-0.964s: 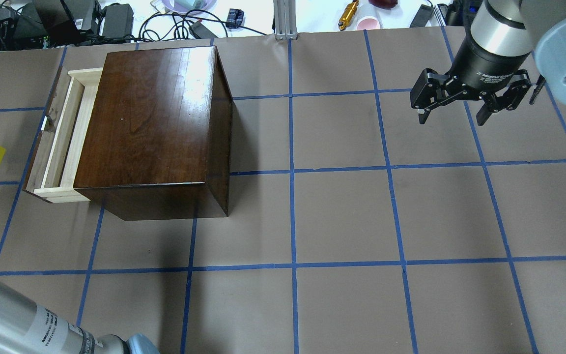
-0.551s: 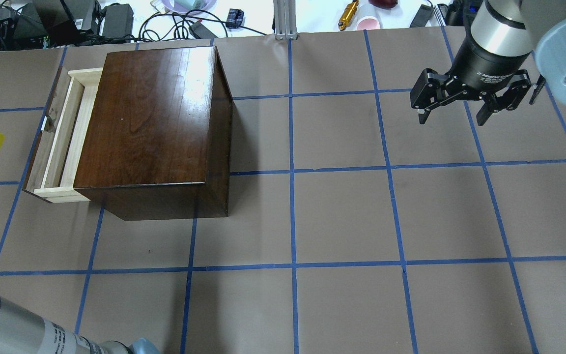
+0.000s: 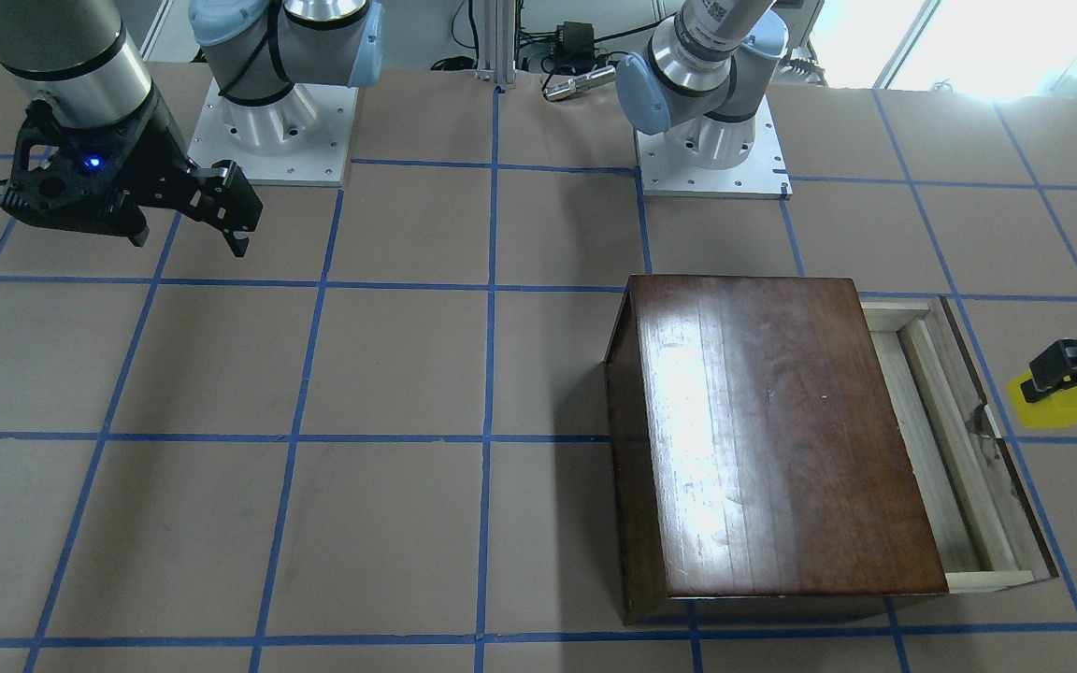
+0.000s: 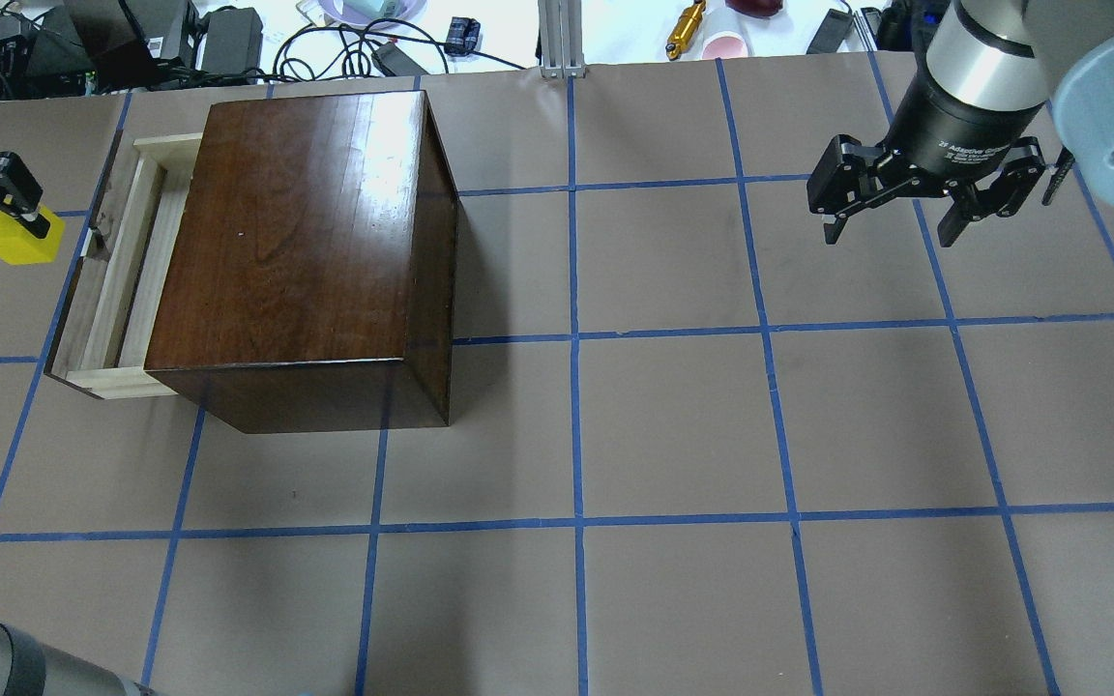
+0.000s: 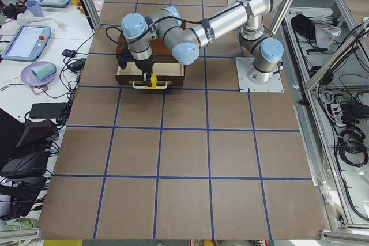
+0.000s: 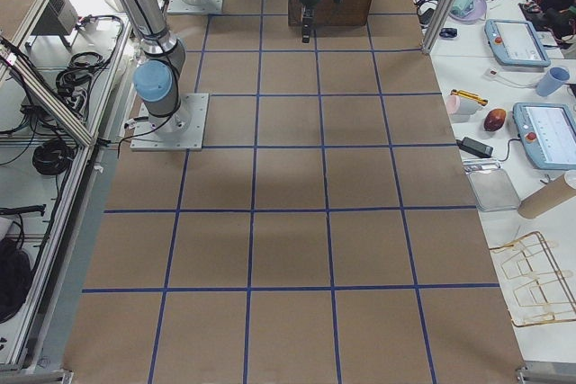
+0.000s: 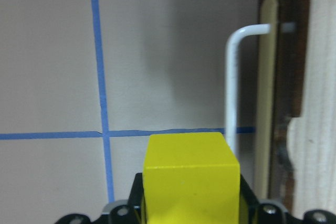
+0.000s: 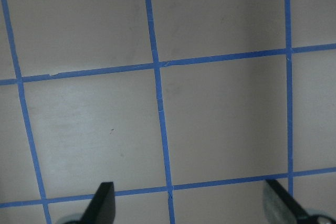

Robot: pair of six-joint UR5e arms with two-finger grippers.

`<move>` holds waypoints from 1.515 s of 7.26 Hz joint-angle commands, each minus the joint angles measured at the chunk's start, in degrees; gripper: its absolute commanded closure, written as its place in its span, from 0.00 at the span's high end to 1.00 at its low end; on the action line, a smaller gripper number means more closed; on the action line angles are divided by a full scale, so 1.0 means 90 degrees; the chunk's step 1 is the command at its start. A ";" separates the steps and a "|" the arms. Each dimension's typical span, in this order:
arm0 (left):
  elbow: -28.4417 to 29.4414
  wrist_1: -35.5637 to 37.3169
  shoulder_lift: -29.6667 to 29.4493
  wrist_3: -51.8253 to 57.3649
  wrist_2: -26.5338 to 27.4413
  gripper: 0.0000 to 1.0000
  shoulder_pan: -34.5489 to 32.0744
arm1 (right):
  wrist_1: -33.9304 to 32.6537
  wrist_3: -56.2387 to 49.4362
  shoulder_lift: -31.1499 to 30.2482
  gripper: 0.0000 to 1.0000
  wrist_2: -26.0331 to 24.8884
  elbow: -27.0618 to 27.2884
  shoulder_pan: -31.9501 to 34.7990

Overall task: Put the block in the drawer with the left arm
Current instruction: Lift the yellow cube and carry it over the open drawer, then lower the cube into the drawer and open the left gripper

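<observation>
Now — left gripper (image 4: 6,208) clamps the yellow block (image 4: 20,240), metal pull (image 7: 231,87) just ahead; release early and the block could strike it — landing short of the drawer (image 4: 117,280).

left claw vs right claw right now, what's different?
Left claw is shut on the small yellow cube; right claw is open and empty. Left claw sits beside the pulled-out pale wood drawer of the dark wooden box; right claw hangs over the brown table, far from that box. Both are black two-finger claws.
</observation>
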 commanded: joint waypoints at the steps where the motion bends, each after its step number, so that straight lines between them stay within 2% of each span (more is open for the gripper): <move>1: -0.0035 -0.0119 0.0147 -0.0792 -0.0153 0.48 -0.0586 | 0.0000 0.0000 0.0000 1.00 0.0000 0.0000 0.0000; 2: -0.0103 -0.0119 0.0157 -0.0921 -0.0367 0.48 -0.0695 | 0.0000 0.0000 0.0000 1.00 0.0000 0.0000 0.0000; 5: -0.0562 0.0104 -0.0009 -0.0951 -0.0379 0.48 -0.0696 | 0.0000 0.0000 0.0000 1.00 0.0000 0.0000 0.0000; 8: -0.0592 0.0105 -0.0107 -0.0942 -0.0399 0.50 -0.0696 | 0.0000 0.0000 0.0000 1.00 -0.0010 0.0000 0.0000; 9: -0.0583 0.0105 -0.0107 -0.0951 -0.0408 0.64 -0.0696 | 0.0000 0.0000 0.0000 1.00 0.0000 0.0000 0.0000; 10: -0.0573 0.0096 -0.0097 -0.0951 -0.0408 0.89 -0.0686 | 0.0000 0.0000 0.0000 1.00 0.0000 0.0000 0.0000; 11: -0.0573 0.0096 -0.0087 -0.0961 -0.0408 0.92 -0.0676 | 0.0000 0.0000 0.0000 1.00 0.0000 0.0000 0.0000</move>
